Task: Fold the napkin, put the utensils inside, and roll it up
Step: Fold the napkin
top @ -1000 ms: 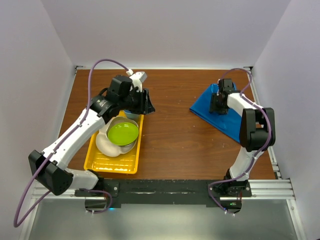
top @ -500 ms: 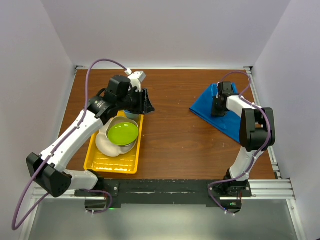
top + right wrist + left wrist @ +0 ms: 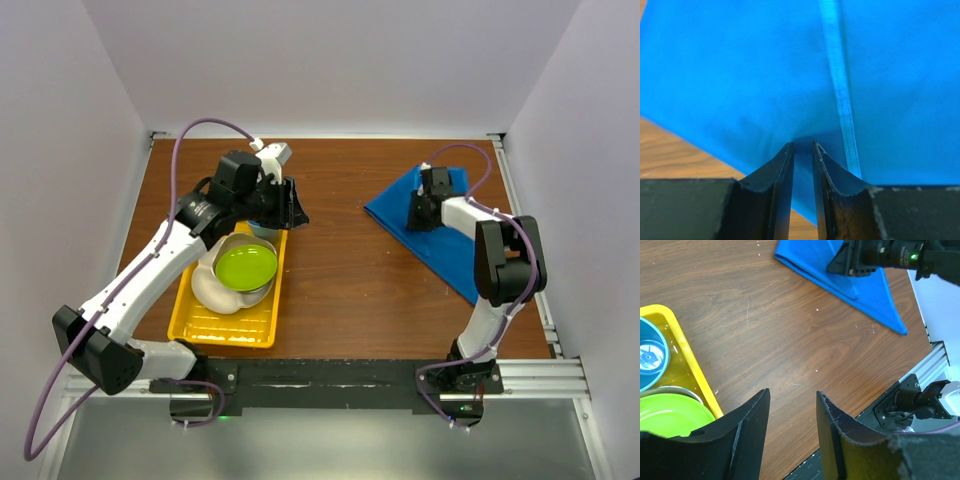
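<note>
The bright blue napkin [image 3: 435, 245] lies folded into a rough triangle at the back right of the table; it also shows in the left wrist view [image 3: 870, 290]. My right gripper [image 3: 420, 212] sits low on its left part. In the right wrist view the napkin [image 3: 740, 75] fills the frame, and the right gripper [image 3: 802, 147] is shut on a pinched ridge of cloth. My left gripper [image 3: 290, 205] hangs open and empty over the far end of the yellow tray [image 3: 200, 325], with bare wood beneath it [image 3: 792, 392]. The utensils are out of view.
The tray holds a lime green bowl [image 3: 246, 267] in a metal dish, a white object [image 3: 210, 290] and a small blue cup [image 3: 650, 357]. White walls close in the table on three sides. The metal rail [image 3: 350, 375] runs along the near edge.
My right gripper's jaws have closed on the napkin and moved left, dragging the cloth's left corner leftward. The left arm has barely moved.
</note>
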Robot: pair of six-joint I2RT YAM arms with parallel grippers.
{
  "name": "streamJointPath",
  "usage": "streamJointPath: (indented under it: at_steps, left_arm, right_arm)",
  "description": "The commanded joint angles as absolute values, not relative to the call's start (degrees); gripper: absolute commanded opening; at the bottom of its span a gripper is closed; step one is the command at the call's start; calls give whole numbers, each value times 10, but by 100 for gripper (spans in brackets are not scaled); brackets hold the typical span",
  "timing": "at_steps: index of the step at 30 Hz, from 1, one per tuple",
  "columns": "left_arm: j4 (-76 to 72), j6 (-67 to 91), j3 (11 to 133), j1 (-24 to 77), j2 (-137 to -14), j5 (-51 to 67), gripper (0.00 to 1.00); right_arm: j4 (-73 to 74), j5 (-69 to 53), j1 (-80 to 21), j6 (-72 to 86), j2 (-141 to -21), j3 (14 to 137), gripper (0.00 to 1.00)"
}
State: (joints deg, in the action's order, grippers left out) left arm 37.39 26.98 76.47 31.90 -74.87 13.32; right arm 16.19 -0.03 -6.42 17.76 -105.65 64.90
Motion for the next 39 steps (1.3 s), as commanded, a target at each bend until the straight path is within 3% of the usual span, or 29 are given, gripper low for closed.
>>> streamJointPath:
  at_steps: [1, 14, 18, 22, 24, 28, 30, 39]
  left_arm:
    - [358, 278, 757, 320, -730, 140, 47]
    - [347, 320, 757, 320, -729, 146, 47]
    - [350, 341, 768, 320, -728, 141, 47]
    - [353, 352, 783, 320, -727, 133, 47]
    - [357, 352, 789, 320, -721, 134, 47]
    - [375, 325, 790, 318, -704, 146, 50]
    - [401, 290, 801, 317, -701, 156, 51]
    - [418, 239, 783, 312, -647, 168, 56]
  right_arm:
    - [192, -37, -121, 200, -1094, 632, 25]
    - [254, -23, -154, 156, -1060, 702, 31]
    - [296, 15, -150, 189, -1021, 722, 54]
    - [286, 12, -138, 224, -966, 684, 56]
    - [292, 20, -135, 232, -953, 665, 54]
    - [292, 17, -84, 273, -923, 612, 31]
    - [273, 17, -62, 278, -910, 577, 27]
    - [277, 68, -5, 236, -919, 577, 24]
